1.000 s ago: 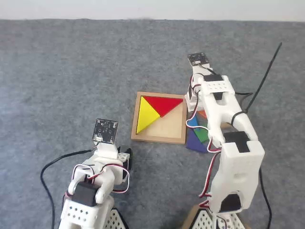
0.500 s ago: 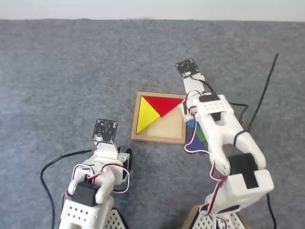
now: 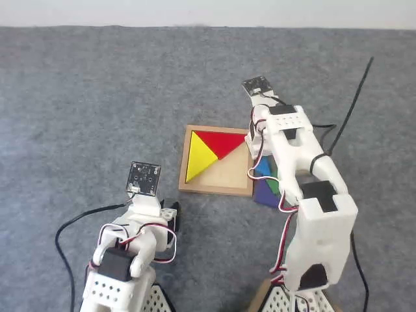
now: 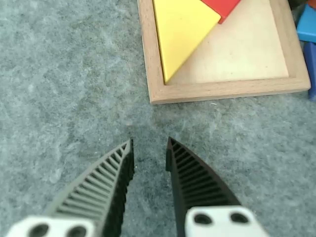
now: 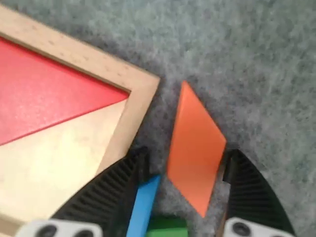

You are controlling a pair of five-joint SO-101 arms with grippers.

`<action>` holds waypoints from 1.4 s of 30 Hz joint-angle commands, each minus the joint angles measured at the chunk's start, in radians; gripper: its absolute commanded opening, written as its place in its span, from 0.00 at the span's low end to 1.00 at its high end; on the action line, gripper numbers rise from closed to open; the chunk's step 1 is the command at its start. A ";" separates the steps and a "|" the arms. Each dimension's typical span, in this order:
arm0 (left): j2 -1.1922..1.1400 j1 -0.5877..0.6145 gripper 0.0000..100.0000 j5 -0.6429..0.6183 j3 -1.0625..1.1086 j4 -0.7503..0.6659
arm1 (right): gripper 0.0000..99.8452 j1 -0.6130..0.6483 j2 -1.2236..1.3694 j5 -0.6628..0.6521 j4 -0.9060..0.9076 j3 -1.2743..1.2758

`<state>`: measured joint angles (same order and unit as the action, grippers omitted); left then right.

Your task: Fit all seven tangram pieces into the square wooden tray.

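The square wooden tray [image 3: 216, 189] holds a red triangle [image 3: 224, 142] and a yellow triangle [image 3: 198, 156]. My right gripper [image 5: 186, 157] is open and straddles an orange parallelogram [image 5: 195, 148] lying on the carpet just outside the tray's corner [image 5: 133, 79]. One finger [image 5: 249, 185] is at the piece's edge, and the other finger [image 5: 111, 192] stands apart from it. A blue piece [image 5: 143, 207] and a green piece [image 5: 168, 229] lie close by. My left gripper [image 4: 150, 148] is open over bare carpet, short of the tray's near rim [image 4: 222, 89].
Blue [image 3: 263, 168], green [image 3: 274, 185] and purple [image 3: 266, 196] pieces lie bunched on the grey carpet right of the tray, partly under the right arm [image 3: 289, 140]. The left arm [image 3: 140, 227] sits low at the front left. Open carpet stretches left of and behind the tray.
The right arm swung left toward the tray's far right corner, then shifted a little back to the right. The left arm has not moved.
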<state>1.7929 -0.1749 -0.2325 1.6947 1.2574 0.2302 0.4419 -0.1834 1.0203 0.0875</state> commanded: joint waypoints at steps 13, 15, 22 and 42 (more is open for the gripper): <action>0.017 -0.002 0.11 -0.006 -0.012 0.002 | 0.26 0.110 -0.510 -0.084 -0.392 0.534; 0.017 -0.002 0.11 -0.006 -0.012 0.002 | 0.26 0.101 -0.510 -0.072 -0.389 0.526; 0.017 -0.002 0.11 -0.006 -0.012 0.002 | 0.26 0.019 -0.315 -0.054 -0.303 0.339; 0.017 -0.002 0.11 -0.006 -0.012 0.002 | 0.14 -0.200 -0.263 0.018 0.084 -0.029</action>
<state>1.7929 -0.1749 -0.2325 1.6947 1.2574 0.0982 0.4143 -0.1726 1.0971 0.0123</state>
